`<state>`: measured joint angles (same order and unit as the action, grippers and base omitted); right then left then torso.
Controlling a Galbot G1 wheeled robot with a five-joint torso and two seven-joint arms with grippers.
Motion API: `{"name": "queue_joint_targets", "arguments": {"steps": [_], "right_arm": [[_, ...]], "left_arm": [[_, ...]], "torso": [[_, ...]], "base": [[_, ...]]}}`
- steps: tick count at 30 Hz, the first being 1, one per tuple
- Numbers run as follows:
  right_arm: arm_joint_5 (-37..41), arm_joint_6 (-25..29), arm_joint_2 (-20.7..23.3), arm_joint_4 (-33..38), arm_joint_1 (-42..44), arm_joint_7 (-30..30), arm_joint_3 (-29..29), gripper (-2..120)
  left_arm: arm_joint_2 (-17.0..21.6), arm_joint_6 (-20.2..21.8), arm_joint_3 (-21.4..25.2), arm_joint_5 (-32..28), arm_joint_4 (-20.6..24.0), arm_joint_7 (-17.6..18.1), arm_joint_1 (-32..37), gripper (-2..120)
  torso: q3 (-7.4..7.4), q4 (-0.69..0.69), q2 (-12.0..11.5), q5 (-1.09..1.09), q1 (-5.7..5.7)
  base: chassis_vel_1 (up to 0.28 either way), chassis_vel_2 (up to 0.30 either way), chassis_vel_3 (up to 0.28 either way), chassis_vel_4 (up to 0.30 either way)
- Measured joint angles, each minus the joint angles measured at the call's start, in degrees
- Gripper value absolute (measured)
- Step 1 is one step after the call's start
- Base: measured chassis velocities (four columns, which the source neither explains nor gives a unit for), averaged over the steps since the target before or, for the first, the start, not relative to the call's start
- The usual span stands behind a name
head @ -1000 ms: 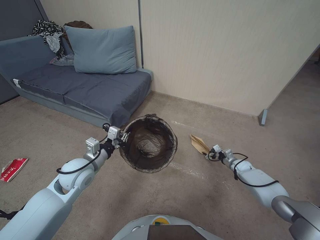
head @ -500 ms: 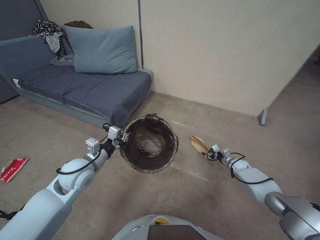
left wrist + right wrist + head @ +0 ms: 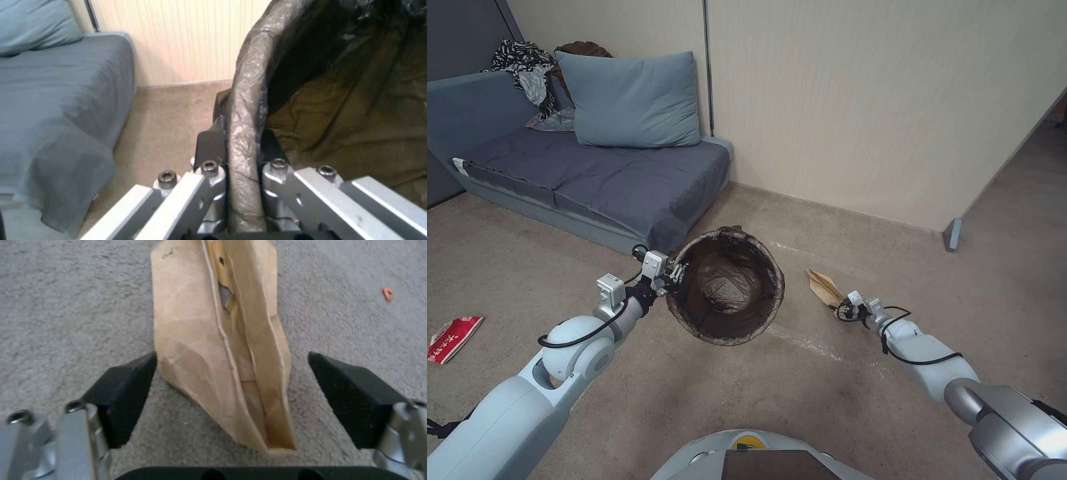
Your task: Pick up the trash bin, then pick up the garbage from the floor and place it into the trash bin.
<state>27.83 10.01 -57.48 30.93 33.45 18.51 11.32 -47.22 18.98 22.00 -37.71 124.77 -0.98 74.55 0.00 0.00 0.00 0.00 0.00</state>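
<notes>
Right pincer [image 3: 231, 386] (spread wide) straddles tan paper bag [image 3: 222, 340].

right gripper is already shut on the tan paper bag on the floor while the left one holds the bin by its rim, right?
Not quite. The right gripper is open: in the right wrist view its pads stand either side of the tan paper bag, which lies on the carpet. The rest holds: the left gripper is clamped on the trash bin rim.

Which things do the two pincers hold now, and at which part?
The left pincer holds the trash bin by its bag-covered rim. The right pincer is open around the paper bag, holding nothing.
</notes>
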Motion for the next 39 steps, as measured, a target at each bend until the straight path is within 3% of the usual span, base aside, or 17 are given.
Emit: {"name": "queue_joint_targets", "arguments": {"steps": [7,17,31,39], "right_arm": [[-1.67,0.12,-1.65,-4.28,-0.66,-0.01,-1.59,74],[-2.65,0.23,-2.6,-4.75,-0.47,-0.14,-2.3,58],[-2.77,0.32,-2.71,-4.61,-0.56,-0.61,-2.14,50],[-2.83,0.4,-2.38,-3.48,-0.35,-1.31,-2.08,17]], "left_arm": [[0.14,-0.02,-0.06,-0.3,0.26,0.0,-0.24,4],[0.35,-0.02,0.14,-0.52,0.9,0.03,-0.03,4],[0.38,-0.03,0.21,-0.76,1.02,0.07,-0.29,4],[0.45,-0.02,0.13,-1.15,1.23,0.12,-0.54,4]], "torso": [[0.0,-0.01,0.0,0.0,0.0],[0.0,-0.01,0.0,-0.01,0.0],[0.0,0.0,0.0,0.0,0.0],[0.0,0.0,0.0,0.0,0.0]], "base": [[0.0,0.0,0.0,0.0],[0.0,0.0,0.0,0.0],[0.0,0.0,0.0,0.0],[0.0,0.0,0.0,0.0]]}}
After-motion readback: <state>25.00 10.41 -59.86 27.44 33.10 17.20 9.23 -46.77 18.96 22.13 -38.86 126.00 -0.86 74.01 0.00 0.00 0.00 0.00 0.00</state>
